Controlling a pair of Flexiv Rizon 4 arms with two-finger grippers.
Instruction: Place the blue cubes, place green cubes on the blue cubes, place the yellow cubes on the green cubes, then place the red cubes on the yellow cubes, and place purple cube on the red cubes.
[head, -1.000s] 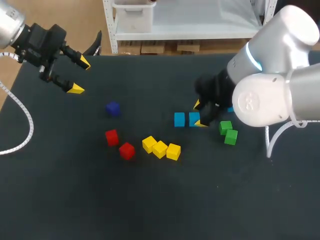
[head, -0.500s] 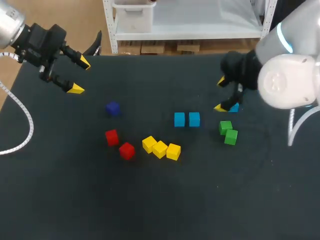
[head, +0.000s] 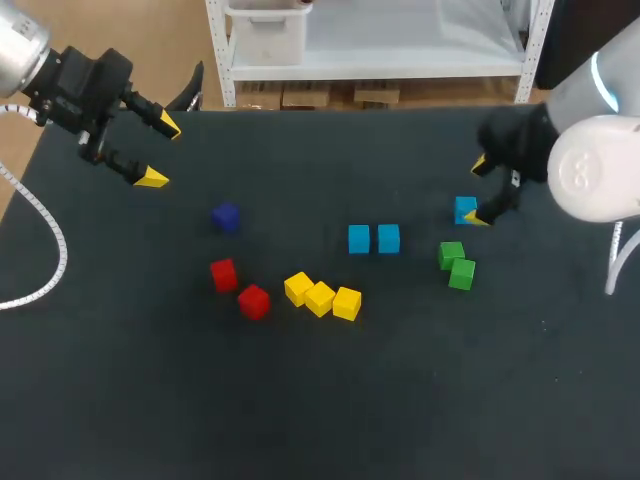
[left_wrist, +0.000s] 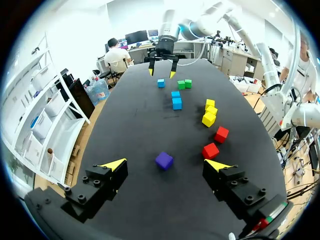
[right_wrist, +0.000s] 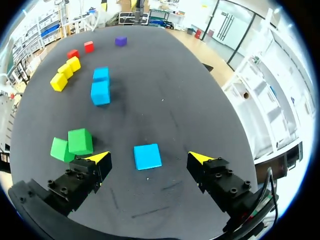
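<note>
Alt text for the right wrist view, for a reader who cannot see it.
The right gripper, jaws open, hangs over a lone blue cube that lies between its yellow tips, touching neither. Two green cubes sit touching beside one jaw; farther across the black table are two more blue cubes, three yellow cubes, two red cubes and one purple cube.

Eleven cubes lie in a single layer on a black table (head: 300, 420). A purple cube (head: 226, 216) sits alone toward the left edge, with two red cubes (head: 224, 274) just nearer. Three yellow cubes (head: 320, 298) form a tight row near the middle. Two blue cubes (head: 359, 238) sit side by side. A third blue cube (head: 465, 209) lies toward the right edge, near two huddled green cubes (head: 451, 255).
</note>
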